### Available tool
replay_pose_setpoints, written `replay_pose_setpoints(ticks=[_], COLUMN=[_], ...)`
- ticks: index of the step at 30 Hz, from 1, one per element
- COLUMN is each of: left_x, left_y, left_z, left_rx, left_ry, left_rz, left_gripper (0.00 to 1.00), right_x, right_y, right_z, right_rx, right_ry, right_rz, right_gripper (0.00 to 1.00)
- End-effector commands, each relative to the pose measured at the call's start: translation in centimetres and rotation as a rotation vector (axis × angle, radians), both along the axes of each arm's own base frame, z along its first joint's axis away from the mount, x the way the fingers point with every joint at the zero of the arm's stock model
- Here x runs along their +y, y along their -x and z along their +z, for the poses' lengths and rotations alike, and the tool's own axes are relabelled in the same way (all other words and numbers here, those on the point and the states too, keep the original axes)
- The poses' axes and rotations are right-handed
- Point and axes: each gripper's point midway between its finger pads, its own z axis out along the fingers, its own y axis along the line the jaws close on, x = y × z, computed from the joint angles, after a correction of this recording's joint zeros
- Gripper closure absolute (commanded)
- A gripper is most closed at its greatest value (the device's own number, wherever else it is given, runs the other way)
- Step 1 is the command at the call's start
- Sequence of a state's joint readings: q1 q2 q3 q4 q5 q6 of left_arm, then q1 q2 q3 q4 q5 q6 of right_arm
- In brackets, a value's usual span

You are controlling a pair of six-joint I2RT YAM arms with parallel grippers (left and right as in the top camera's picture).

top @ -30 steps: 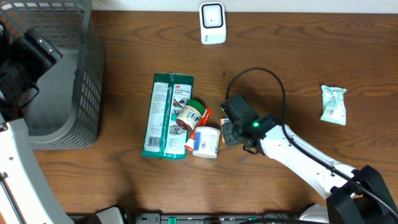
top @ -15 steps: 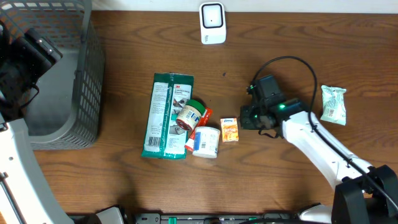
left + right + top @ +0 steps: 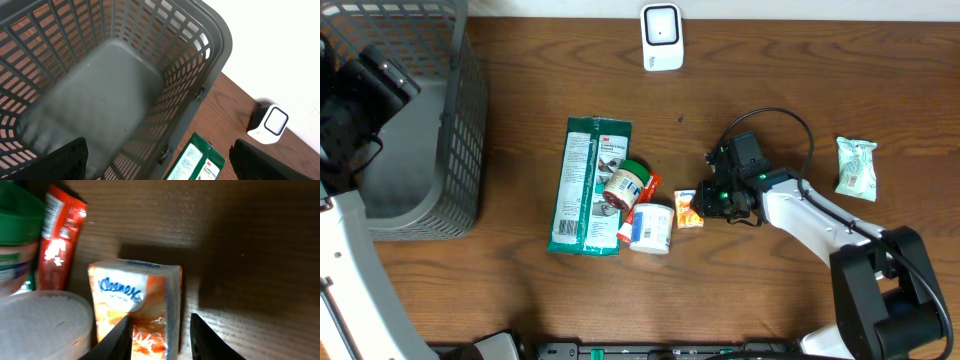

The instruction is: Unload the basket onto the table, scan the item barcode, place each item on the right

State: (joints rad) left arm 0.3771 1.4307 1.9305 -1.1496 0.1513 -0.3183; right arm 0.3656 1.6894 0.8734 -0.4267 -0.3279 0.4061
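Observation:
A small orange Kleenex tissue pack [image 3: 689,208] lies flat on the wooden table, just right of the item pile; no barcode shows on it. My right gripper [image 3: 704,202] is low at the pack's right side. In the right wrist view the gripper [image 3: 161,321] is open and straddles the pack's [image 3: 134,300] right edge, with one finger over its orange face and the other over bare table. The white scanner [image 3: 662,38] stands at the far edge. My left gripper [image 3: 162,162] hangs wide open and holds nothing, over the grey basket [image 3: 115,75].
Left of the pack lie a green 3M packet [image 3: 588,185], a green-lidded can [image 3: 625,185], a red packet [image 3: 647,187] and a white tub [image 3: 652,228]. A pale green sachet [image 3: 857,168] lies at the far right. The basket [image 3: 430,120] fills the far-left corner.
The right arm swung right off the tissue pack, uncovering it, then came back left to its right edge. The left arm has not moved.

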Motion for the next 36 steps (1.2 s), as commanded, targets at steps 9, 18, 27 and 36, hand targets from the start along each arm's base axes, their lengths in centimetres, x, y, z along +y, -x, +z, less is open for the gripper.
replay_pose_setpoints(ticks=[9, 18, 27, 36], left_x=[0.2, 0.2, 0.2, 0.2], left_y=[0.1, 0.1, 0.1, 0.1], left_z=[0.0, 0.0, 0.0, 0.0], left_rx=[-0.001, -0.001, -0.001, -0.001], left_ry=[0.005, 0.005, 0.005, 0.005], left_rz=[0.011, 0.012, 0.011, 0.011], left_gripper=[0.12, 0.12, 0.12, 0.12], right_x=[-0.5, -0.6, -0.4, -1.9], right_y=[0.1, 0.6, 1.5, -1.3], right_z=[0.4, -0.9, -1.9, 8.1], right_rx=[0.002, -0.007, 0.022, -0.107], right_ry=[0.007, 0.057, 0.027, -0.515], right_rz=[-0.029, -0.028, -0.080, 0.012], right_gripper=[0.79, 0.77, 0.83, 0.99])
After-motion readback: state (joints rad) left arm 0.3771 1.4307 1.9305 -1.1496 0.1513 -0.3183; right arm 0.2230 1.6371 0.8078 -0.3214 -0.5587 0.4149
